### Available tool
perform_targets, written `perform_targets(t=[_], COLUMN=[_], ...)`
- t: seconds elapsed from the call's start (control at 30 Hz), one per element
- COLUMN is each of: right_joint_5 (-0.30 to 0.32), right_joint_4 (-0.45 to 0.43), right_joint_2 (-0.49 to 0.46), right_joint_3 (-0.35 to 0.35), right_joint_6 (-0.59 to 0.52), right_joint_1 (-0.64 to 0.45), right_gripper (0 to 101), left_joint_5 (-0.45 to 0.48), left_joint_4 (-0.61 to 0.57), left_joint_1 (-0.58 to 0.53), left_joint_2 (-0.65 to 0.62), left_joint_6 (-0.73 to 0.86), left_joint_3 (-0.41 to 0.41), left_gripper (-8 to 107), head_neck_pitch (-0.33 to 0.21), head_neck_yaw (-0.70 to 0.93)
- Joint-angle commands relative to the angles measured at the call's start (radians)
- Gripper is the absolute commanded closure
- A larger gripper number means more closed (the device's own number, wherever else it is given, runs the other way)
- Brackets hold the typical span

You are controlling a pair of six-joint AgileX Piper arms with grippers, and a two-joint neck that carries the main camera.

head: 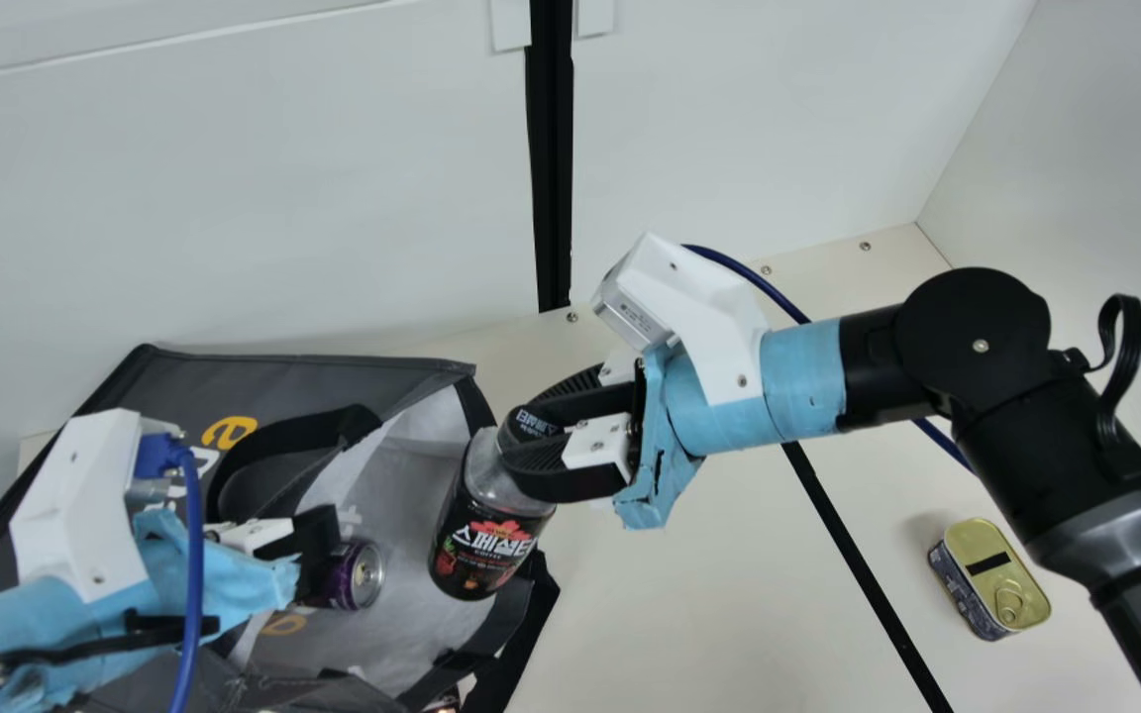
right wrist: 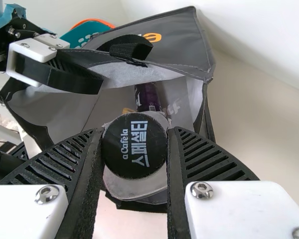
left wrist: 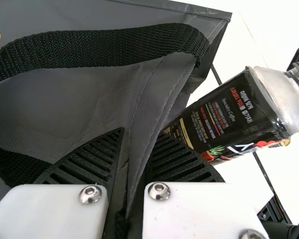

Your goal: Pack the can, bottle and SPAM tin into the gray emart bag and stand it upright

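Currently: left gripper (head: 321, 555) clenched on gray bag (head: 150, 381) edge | can (head: 364, 576) inside bag | my right gripper (head: 531, 441) grasps bottle (head: 491, 550) by cap, at bag's mouth | black strip (head: 551, 168) divides white wall (head: 333, 198) | cream table (head: 650, 604) bears SPAM tin (head: 977, 555).

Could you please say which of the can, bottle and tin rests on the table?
The SPAM tin: the purple can is inside the bag, the right hand holds the bottle.

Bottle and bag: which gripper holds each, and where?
The right gripper holds the bottle by its cap; the left gripper pinches the bag by its fabric edge.
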Motion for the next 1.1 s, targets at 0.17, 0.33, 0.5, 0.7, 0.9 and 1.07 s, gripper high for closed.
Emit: perform_targets(t=[0.17,0.33,0.5,0.7,0.9,1.07], right_joint_5=[0.0,-0.025,-0.055,-0.087,-0.113,-0.14], right_joint_4=[-0.012,-0.021,-0.029,-0.031,-0.026,-0.022], right_joint_2=[0.024,0.042,0.06,0.082,0.109,0.133], right_joint_3=[-0.008,-0.006,-0.004,-0.001,-0.005,-0.008], right_joint_6=[0.005,0.013,0.023,0.03,0.03,0.03], right_joint_1=[0.006,0.034,0.064,0.094,0.113,0.132], right_gripper=[101,101,101,101,101,101], left_joint_5=[0.0,0.0,0.0,0.0,0.0,0.0], left_joint_4=[0.0,0.0,0.0,0.0,0.0,0.0], left_joint_1=[0.0,0.0,0.0,0.0,0.0,0.0], left_joint_2=[0.0,0.0,0.0,0.0,0.0,0.0], left_joint_6=[0.0,0.0,0.0,0.0,0.0,0.0], left_joint_3=[0.0,0.0,0.0,0.0,0.0,0.0], left_gripper=[107,107,107,107,107,107], head_neck_pitch=[-0.023,-0.023,-0.023,-0.023,-0.023,-0.023], head_neck_yaw=[-0.002,-0.002,-0.002,-0.002,-0.002,-0.002])
